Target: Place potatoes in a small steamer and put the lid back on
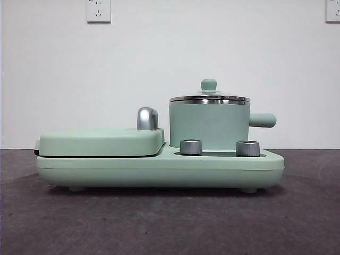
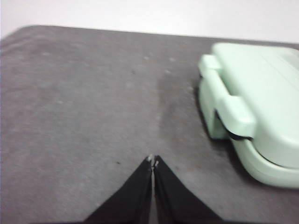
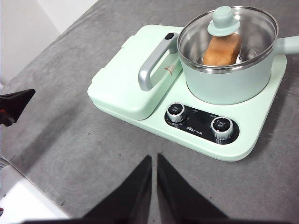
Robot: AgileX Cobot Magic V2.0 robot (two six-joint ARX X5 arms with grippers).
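Both grippers, right and left, are idling with fingers closed at six o'clock, so only a bump risks unseating the lid covering the bread inside the steamer.

Setting reads as a lab or test bench, not a home kitchen. Bare white wall with two sockets; desk covered in grey felt-like cloth. One mint-green cooking appliance stands alone on it.
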